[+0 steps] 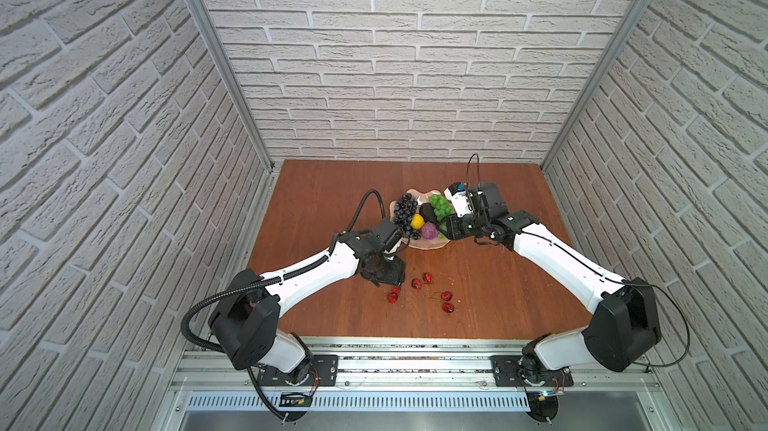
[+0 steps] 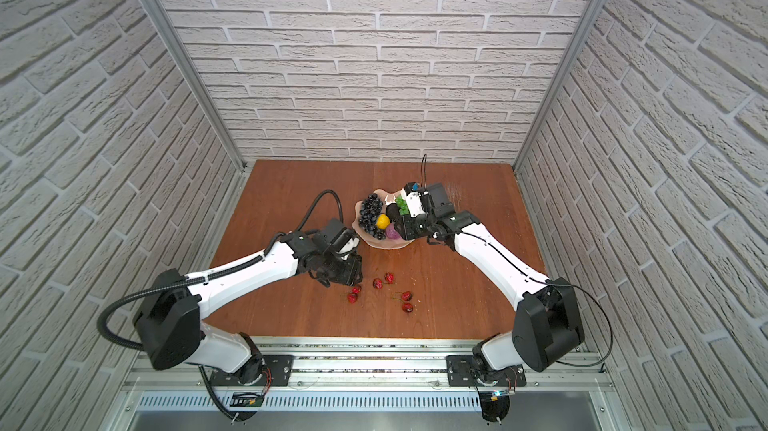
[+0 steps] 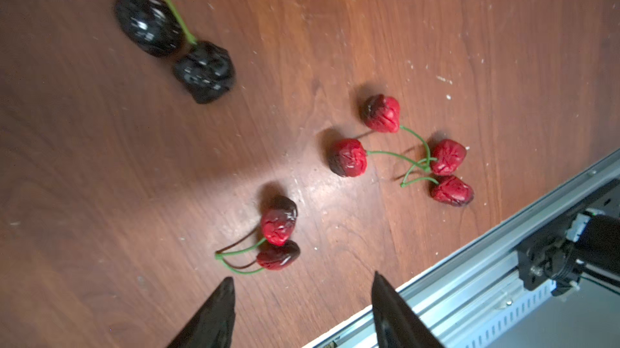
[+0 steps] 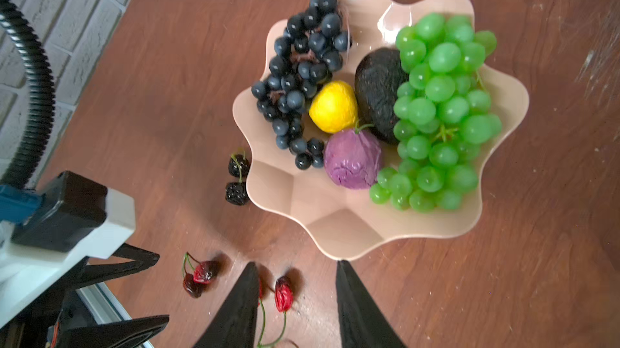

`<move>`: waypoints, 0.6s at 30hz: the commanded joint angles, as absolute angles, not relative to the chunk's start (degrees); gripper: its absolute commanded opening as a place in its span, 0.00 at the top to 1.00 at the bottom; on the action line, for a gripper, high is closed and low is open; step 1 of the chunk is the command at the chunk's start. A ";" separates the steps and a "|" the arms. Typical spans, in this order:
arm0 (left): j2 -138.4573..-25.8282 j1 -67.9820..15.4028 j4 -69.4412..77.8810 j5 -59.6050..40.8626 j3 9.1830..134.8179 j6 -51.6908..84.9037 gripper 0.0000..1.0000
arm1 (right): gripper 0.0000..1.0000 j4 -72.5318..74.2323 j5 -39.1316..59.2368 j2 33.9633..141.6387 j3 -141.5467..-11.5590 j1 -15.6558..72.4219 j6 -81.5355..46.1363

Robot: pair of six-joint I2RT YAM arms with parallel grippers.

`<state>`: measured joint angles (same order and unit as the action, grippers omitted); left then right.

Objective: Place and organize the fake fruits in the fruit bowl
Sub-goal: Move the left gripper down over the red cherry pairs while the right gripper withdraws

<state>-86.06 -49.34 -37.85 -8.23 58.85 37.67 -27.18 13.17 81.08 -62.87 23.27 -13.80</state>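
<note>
The fruit bowl point(image 4: 335, 229) is smooth, glossy peach-pink plastic with a wavy, scalloped rim and faceted inner walls. In both top views it sits a little above the middle of the reddish wood-grain desk point(image 1: 498, 283). Inside it, a dark grape bunch point(image 4: 302, 74) of small matte blue-black spheres lies along one side. A green grape bunch point(image 4: 439, 111) of translucent, shiny beads fills the opposite side. Between them sit a pebbly yellow lemon point(image 4: 333, 106), a rough, dark, egg-shaped avocado point(image 4: 379, 91) and a wrinkled purple round fruit point(image 4: 352, 160) with a short green stem. Two crinkled, glossy black cherries point(image 4: 238, 178) on thin green stems lie on the desk just beside the bowl's outer wall. Three pairs of red cherries point(image 1: 422, 280), creased and partly darkened, lie scattered lower in the frame, well apart from the bowl. The left arm point(image 1: 316, 271) reaches in from the lower left with its elbow bent and its wrist turned down over the desk, left of the red cherries. The left tool point(image 3: 302, 277) stands wide with nothing between its black pointed fingers. The right arm point(image 1: 561, 254) stretches from the lower right to the bowl's right side, its wrist hanging above the green grapes. The right tool point(image 4: 297, 263) is moderately parted and empty.
</note>
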 commanded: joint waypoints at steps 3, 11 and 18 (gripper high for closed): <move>-89.66 -53.57 -38.86 -2.27 57.78 42.58 0.42 | 0.59 -24.01 10.16 77.57 -58.75 23.74 -15.29; -87.12 -53.68 -38.04 -0.19 54.33 47.43 0.43 | 0.59 -23.38 10.51 79.64 -57.60 23.73 -14.76; -82.44 -48.64 -33.95 -5.54 47.43 54.75 0.43 | 0.60 -22.55 11.75 82.23 -59.00 23.73 -14.89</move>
<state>-84.68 -50.33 -36.58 -3.27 49.69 50.33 -24.88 11.05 81.49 -57.63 23.49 -14.63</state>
